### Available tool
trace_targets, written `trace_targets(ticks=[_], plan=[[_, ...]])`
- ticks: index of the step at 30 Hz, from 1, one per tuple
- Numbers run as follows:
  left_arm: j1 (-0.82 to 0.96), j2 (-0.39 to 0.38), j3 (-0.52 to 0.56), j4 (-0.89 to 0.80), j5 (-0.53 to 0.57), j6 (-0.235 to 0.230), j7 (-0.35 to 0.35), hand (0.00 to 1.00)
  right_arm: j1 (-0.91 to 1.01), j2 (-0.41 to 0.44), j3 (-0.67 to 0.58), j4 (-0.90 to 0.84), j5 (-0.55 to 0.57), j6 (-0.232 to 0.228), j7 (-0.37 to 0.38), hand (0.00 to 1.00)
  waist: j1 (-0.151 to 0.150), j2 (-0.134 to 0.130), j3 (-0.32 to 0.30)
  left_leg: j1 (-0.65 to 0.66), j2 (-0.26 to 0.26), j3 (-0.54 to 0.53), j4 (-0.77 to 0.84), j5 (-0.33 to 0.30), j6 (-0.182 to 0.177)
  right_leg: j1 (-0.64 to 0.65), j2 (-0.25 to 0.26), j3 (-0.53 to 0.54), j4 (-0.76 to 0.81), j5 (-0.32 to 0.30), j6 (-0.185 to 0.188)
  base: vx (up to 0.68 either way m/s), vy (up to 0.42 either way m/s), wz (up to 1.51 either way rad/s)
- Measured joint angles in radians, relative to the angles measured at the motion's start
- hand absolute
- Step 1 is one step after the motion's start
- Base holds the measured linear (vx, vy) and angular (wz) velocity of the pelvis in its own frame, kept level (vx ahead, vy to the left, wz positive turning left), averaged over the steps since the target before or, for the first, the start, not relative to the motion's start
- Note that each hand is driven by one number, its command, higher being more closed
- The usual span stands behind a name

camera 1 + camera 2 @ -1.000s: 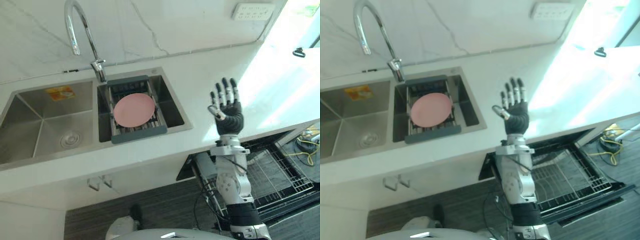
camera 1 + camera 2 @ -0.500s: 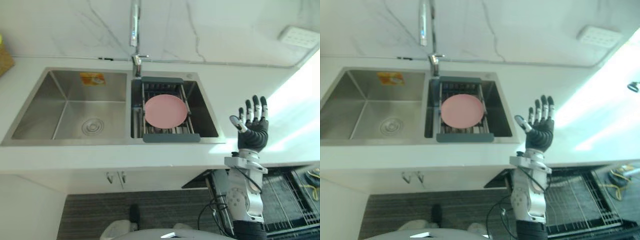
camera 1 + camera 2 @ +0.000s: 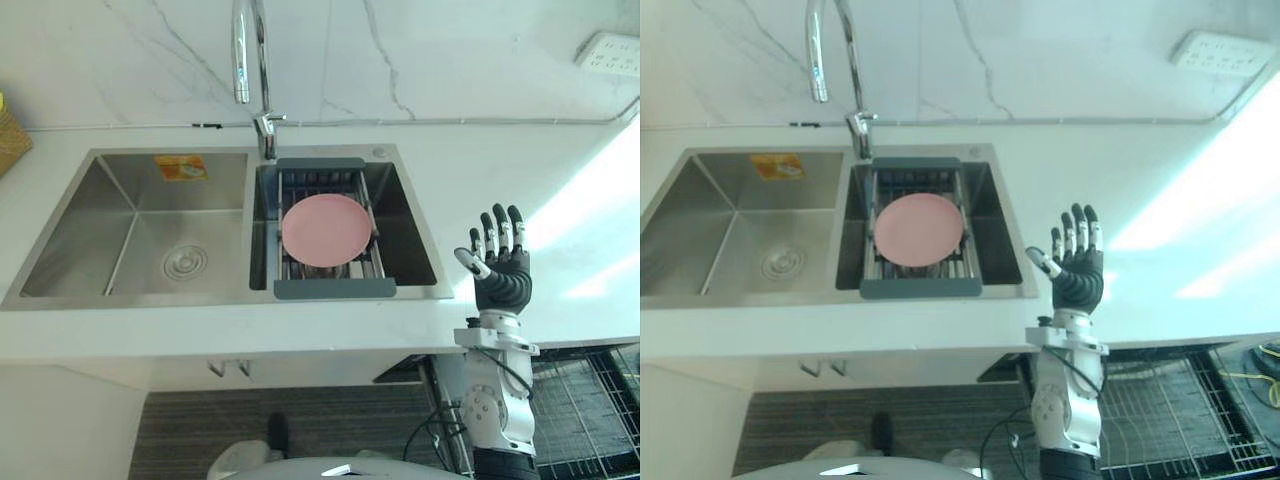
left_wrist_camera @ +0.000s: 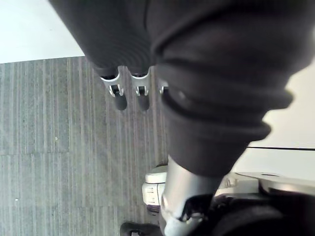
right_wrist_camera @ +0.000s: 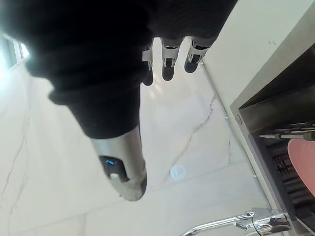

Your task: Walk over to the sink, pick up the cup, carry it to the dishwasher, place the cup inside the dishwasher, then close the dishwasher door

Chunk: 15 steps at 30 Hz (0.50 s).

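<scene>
A pink plate lies on the drain rack in the sink's right basin, hiding the rack's middle and whatever sits beneath it. The faucet's arch is cut off by the top edge. At the far left of the countertop, a tan object is cropped too much to identify. The dishwasher's wire rack shows partly, the rest under the countertop or past the lower edge. The sticker in the left basin is too small to read.
</scene>
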<state>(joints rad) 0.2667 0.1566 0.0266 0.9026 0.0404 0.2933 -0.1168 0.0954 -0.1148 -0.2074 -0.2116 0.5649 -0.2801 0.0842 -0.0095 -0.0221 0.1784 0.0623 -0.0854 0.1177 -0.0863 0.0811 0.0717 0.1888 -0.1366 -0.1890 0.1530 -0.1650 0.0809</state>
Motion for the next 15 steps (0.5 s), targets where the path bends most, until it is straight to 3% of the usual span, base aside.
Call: trace_targets(ticks=[7, 9, 12, 15], plan=[[0.003, -0.006, 0.012, -0.009, -0.098, 0.011, 0.028, 0.00, 0.000, -0.003, 0.049, 0.000, 0.039, 0.003, 0.000, 0.00, 0.010, 0.008, 0.000, -0.026, 0.017, 0.007, 0.001, 0.019, -0.010, -0.019, 0.001, -0.014, 0.005, 0.001, 0.001, -0.05, -0.064, -0.02], [0.004, -0.014, 0.023, -0.030, -0.099, -0.020, 0.082, 0.00, -0.007, -0.004, 0.066, 0.000, 0.069, 0.005, -0.001, 0.00, 0.032, 0.005, 0.000, -0.032, 0.027, 0.045, 0.001, 0.014, -0.004, -0.011, 0.004, -0.035, -0.034, 0.005, 0.006, -0.11, -0.080, -0.19], [0.011, -0.036, 0.062, -0.046, -0.167, -0.026, 0.168, 0.00, -0.024, -0.014, 0.071, 0.000, 0.103, 0.012, -0.031, 0.00, 0.024, 0.016, 0.004, -0.058, 0.053, 0.120, 0.001, 0.015, -0.008, -0.018, 0.010, -0.082, -0.075, 0.029, 0.013, -0.10, -0.053, 0.23], [0.027, -0.053, 0.089, -0.074, -0.197, -0.026, 0.198, 0.00, -0.025, -0.014, 0.082, 0.001, 0.106, 0.022, -0.065, 0.00, 0.030, 0.019, 0.008, -0.059, 0.070, 0.159, 0.001, 0.045, -0.021, -0.016, 0.015, -0.102, -0.075, 0.028, 0.009, -0.06, -0.005, 0.25]])
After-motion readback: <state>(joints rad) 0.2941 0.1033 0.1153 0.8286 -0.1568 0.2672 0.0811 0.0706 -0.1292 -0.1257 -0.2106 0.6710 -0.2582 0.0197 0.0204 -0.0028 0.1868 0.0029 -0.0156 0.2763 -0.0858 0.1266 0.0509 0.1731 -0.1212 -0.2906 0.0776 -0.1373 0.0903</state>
